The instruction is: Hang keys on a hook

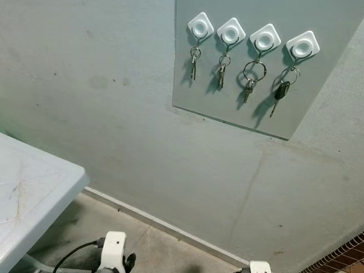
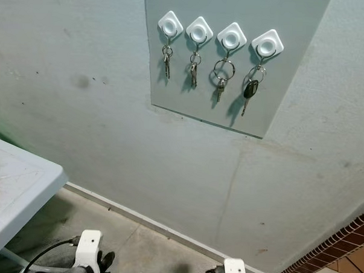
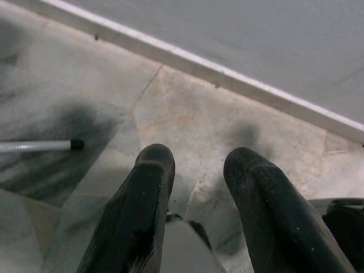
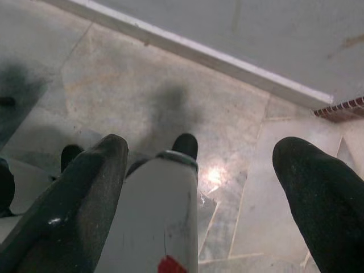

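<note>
Left gripper [image 3: 196, 165] narrowly parted and right gripper [image 4: 202, 153] spread wide, both empty above the floor [image 3: 187, 108]; four key sets [image 1: 254, 73] hang on white hooks [image 1: 265, 38].

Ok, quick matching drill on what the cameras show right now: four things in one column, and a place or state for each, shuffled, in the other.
Things:
1. black-headed key
2. large key ring
3. white table
4. right gripper

Places or states:
A. low on the robot's left, below the hooks
B. hangs from the rightmost hook
C. open, holding nothing, pointing at the floor
D. hangs from the second hook from the right

Pairs: 1-B, 2-D, 3-A, 4-C
</note>
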Robot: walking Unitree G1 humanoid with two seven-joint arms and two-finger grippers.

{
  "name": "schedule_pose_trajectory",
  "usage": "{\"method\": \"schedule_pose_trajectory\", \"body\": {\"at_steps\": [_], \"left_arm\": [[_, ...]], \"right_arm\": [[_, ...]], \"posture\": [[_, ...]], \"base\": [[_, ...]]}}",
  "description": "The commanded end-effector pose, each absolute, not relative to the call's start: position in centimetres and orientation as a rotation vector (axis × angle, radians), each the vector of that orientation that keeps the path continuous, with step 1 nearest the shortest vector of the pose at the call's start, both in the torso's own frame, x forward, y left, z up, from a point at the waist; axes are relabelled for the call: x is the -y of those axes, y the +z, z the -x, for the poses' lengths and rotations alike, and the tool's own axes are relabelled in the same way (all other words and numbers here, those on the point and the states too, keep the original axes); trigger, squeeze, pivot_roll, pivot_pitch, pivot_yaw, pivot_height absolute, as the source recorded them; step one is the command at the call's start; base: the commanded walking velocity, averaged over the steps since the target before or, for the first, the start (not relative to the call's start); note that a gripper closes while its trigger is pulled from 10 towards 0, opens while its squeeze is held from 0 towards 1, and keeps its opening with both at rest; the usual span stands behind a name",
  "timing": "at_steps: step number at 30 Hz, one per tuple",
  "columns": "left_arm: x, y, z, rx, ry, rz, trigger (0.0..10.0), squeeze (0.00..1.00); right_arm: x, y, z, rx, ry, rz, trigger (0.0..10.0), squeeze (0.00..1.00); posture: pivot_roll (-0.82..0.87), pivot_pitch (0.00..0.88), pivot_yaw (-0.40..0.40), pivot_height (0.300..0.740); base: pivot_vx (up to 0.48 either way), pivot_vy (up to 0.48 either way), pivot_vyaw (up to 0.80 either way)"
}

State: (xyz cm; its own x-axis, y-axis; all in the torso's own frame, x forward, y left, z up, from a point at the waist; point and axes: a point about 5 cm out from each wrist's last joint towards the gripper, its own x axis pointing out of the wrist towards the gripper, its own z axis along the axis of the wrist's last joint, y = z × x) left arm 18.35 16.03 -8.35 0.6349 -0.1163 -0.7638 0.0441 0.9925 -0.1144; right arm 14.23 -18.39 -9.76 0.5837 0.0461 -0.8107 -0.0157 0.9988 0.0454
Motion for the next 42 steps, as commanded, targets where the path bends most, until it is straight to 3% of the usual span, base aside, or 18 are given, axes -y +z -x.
{"method": "schedule_pose_trajectory", "body": {"at_steps": [1, 17, 29, 36, 42], "left_arm": [[-16.3, -8.4, -18.2, -0.888, -0.087, 0.077, 10.0, 0.00], [-15.9, -8.6, -17.9, -0.900, -0.104, 0.065, 10.0, 0.00], [-16.5, -8.9, -17.2, -0.921, -0.109, 0.045, 10.0, 0.00], [-16.2, -8.8, -17.3, -0.921, -0.115, 0.053, 10.0, 0.00], [-16.2, -8.9, -17.3, -0.930, -0.095, 0.070, 10.0, 0.00]], "right_arm": [[18.3, -9.7, -14.3, -0.946, 0.038, -0.043, 10.0, 0.00], [18.2, -9.9, -14.2, -0.972, 0.048, -0.023, 10.0, 0.00], [18.2, -9.9, -14.1, -0.979, 0.061, -0.009, 10.0, 0.00], [18.2, -9.9, -14.0, -0.982, 0.068, -0.008, 10.0, 0.00], [18.2, -10.0, -14.0, -0.985, 0.067, -0.006, 10.0, 0.00]], "posture": [[0.02, 0.000, 0.013, 0.740], [0.04, 0.000, 0.004, 0.740], [0.04, 0.000, 0.001, 0.740], [0.05, 0.000, -0.002, 0.740], [0.04, 0.000, -0.003, 0.740]], "base": [[0.000, 0.000, 0.00], [0.000, 0.000, 0.00], [0.000, 0.000, -0.67], [0.000, -0.480, -0.69], [0.000, 0.000, -0.69]]}}
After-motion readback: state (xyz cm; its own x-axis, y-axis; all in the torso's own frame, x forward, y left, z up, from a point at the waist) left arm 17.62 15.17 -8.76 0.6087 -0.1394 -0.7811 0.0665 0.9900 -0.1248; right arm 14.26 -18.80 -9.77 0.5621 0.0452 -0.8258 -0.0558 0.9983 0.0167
